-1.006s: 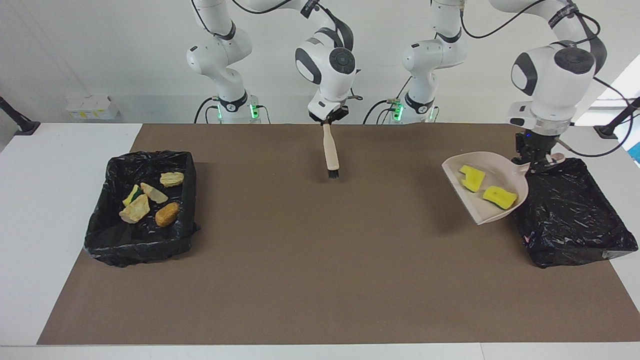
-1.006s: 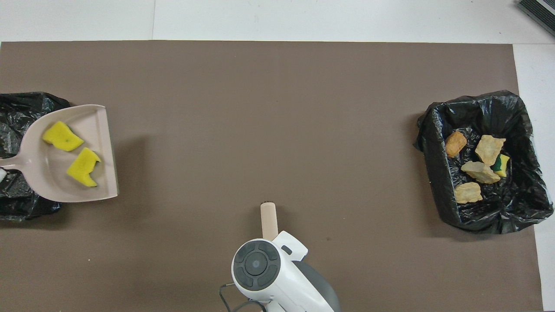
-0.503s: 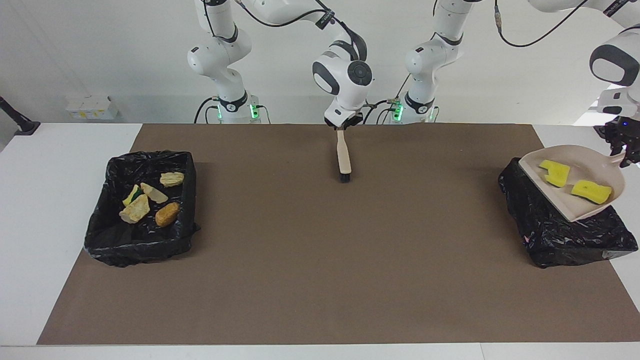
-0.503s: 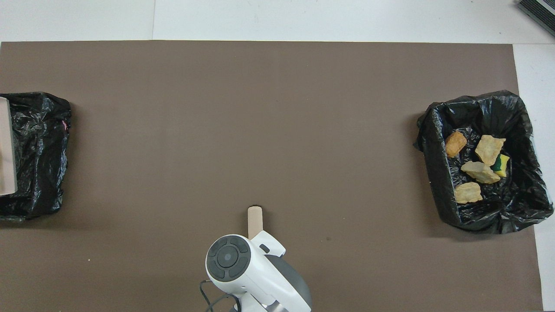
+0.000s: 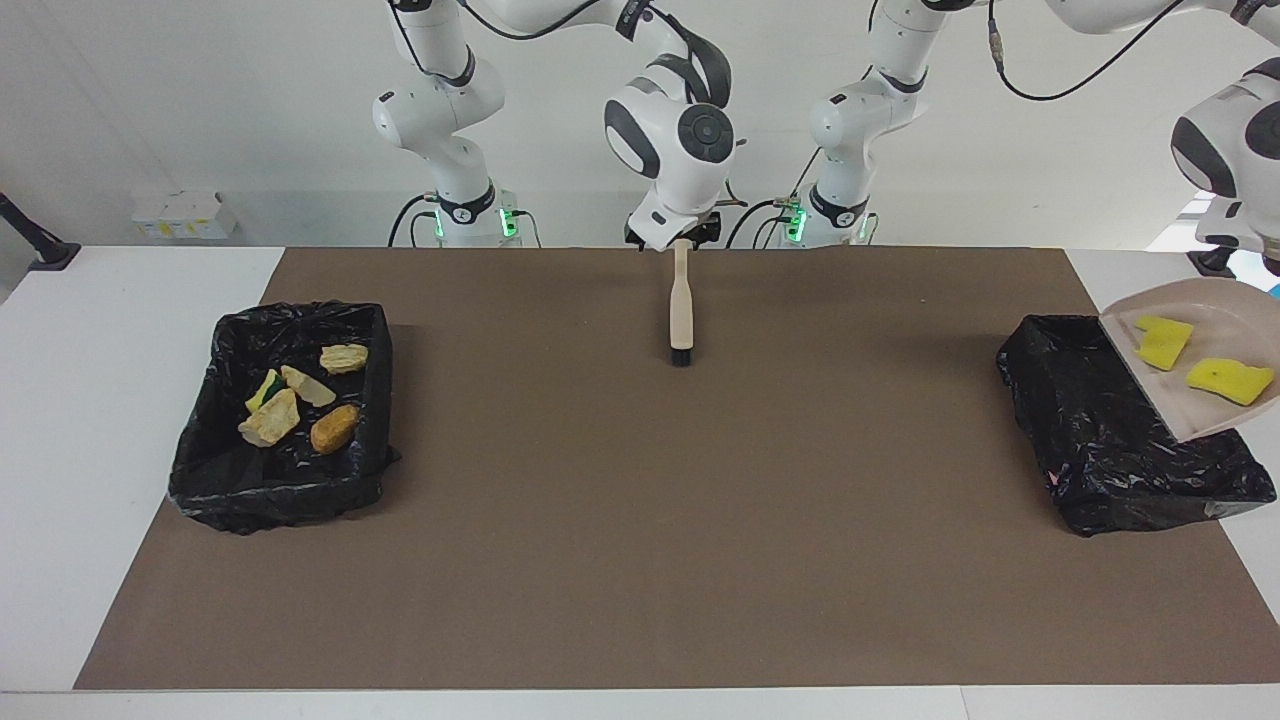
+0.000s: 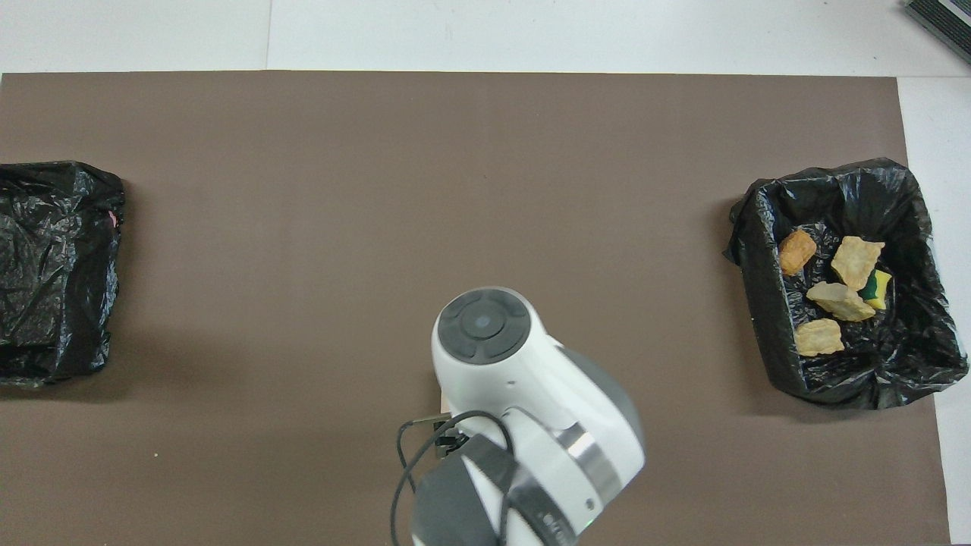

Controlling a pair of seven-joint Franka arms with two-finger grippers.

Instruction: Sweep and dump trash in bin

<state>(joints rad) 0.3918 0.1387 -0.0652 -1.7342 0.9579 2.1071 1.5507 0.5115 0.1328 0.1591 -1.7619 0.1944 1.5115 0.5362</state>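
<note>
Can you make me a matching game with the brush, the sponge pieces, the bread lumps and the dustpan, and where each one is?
Things:
1. brush
2. sponge pieces
3. bread lumps
4. dustpan

Places:
A. in the bin at the right arm's end
B. up over the bin at the left arm's end
C. in the dustpan
D. between the two bins

Pairs: 1-D, 2-C, 3-A, 4-B

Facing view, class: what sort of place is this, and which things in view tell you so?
Probably a robotics lab. Two white arms are bolted at a table under a brown mat, with black-lined bins and plain white walls.
</note>
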